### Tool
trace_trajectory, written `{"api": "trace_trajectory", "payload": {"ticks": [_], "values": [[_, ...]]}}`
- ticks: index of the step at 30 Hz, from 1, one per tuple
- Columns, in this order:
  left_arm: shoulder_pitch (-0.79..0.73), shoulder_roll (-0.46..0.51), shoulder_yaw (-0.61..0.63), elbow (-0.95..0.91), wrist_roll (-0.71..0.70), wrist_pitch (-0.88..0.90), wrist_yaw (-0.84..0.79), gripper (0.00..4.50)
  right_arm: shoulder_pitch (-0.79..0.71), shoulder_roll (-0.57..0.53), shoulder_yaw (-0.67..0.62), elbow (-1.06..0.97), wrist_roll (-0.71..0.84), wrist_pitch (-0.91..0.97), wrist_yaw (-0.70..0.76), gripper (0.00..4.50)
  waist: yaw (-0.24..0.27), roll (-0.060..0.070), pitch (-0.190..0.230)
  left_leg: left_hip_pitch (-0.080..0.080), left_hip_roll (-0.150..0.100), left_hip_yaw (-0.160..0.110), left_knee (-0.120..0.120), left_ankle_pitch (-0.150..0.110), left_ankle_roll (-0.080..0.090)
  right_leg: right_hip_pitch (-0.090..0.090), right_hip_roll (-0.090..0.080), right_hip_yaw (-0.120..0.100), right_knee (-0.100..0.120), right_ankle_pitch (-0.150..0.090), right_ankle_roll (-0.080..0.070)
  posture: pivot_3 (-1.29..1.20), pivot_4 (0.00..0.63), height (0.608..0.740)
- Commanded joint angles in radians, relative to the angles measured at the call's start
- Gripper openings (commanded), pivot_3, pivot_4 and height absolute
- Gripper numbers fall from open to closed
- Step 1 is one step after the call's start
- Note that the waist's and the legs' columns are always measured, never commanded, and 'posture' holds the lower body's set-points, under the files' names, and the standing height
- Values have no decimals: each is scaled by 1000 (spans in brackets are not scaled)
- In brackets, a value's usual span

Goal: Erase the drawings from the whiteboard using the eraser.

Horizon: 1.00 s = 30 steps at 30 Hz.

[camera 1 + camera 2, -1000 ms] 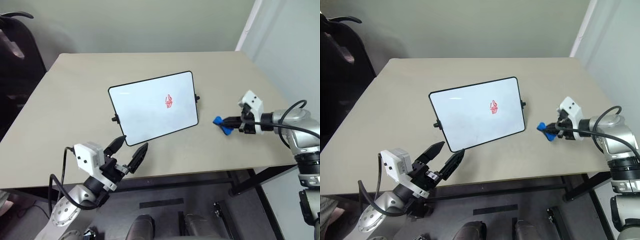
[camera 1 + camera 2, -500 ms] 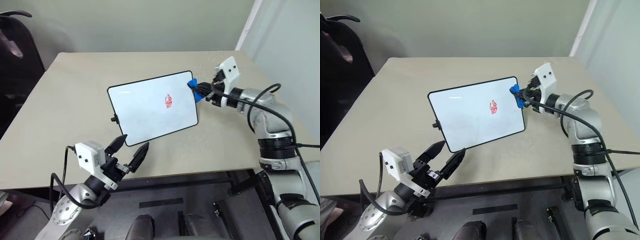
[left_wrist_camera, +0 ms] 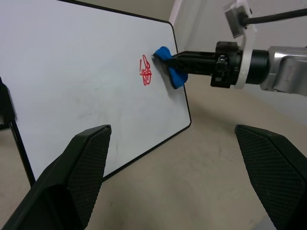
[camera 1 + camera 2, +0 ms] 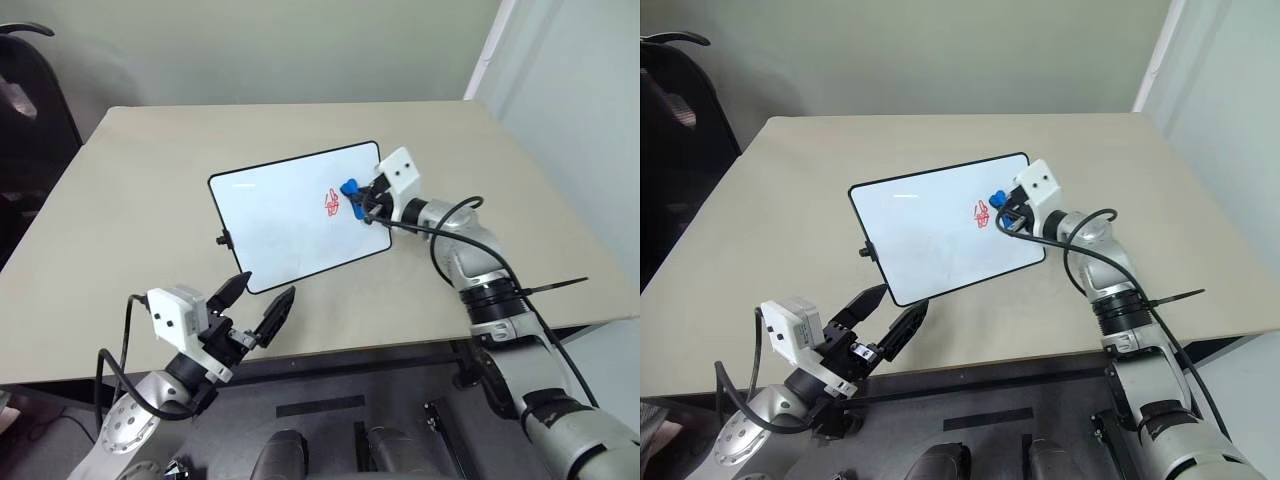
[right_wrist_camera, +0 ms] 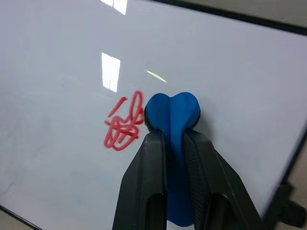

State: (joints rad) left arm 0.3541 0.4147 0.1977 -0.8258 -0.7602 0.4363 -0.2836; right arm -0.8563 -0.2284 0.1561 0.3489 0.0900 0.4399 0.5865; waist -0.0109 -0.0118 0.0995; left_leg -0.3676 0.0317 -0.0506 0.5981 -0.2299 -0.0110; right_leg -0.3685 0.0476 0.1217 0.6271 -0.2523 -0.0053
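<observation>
Left tool hangs spread wide by the counter's near edge. Beyond, the whiteboard stands tilted; the right tool pinches the eraser (blue) just beside the drawings.

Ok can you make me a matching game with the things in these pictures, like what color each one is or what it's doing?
Things:
1. eraser
2. drawings
3. whiteboard
4. left gripper

Clues:
A. red scribble, not wiped yet
B. open, holding nothing, near the table's front edge
C. blue, pinched in the right gripper
D. white with a thin black frame

Pairs: 1-C, 2-A, 3-D, 4-B
</observation>
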Motion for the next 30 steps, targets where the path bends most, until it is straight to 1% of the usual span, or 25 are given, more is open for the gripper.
{"api": "trace_trajectory", "payload": {"ticks": [1,8,20,24,28,30], "values": [[4,7,20,-48,-15,-13,-7,4500,-33,26,26,13,-43,-75,-30,551,-1,0,0,0,0,0,0,0,0,0,0,0,0,0,0,0,150,727],[19,11,27,-67,-20,-11,2,4500,-59,65,35,68,-85,-136,-50,551,-8,1,0,0,0,-1,0,-1,-1,-1,0,0,0,2,-4,0,150,727],[33,9,32,-81,-21,-11,9,4500,-3,119,123,-1,-138,-142,-25,551,-19,1,1,0,0,-2,0,-2,-2,-2,1,0,0,3,-5,0,150,727],[30,10,36,-77,-22,-11,7,4500,26,132,180,-38,-159,-137,1,551,-19,1,1,0,0,-2,0,-2,-2,-2,1,0,0,3,-5,0,150,727],[24,11,36,-72,-22,-10,7,4500,6,133,151,-21,-150,-129,-10,551,-18,2,1,-1,0,-2,0,-2,-3,-3,1,0,0,2,-5,0,150,727],[20,11,35,-71,-23,-9,9,4500,-26,104,117,36,-162,-141,-43,551,-17,2,1,-1,0,-2,0,-2,-3,-3,1,0,0,2,-6,0,150,727]]}}
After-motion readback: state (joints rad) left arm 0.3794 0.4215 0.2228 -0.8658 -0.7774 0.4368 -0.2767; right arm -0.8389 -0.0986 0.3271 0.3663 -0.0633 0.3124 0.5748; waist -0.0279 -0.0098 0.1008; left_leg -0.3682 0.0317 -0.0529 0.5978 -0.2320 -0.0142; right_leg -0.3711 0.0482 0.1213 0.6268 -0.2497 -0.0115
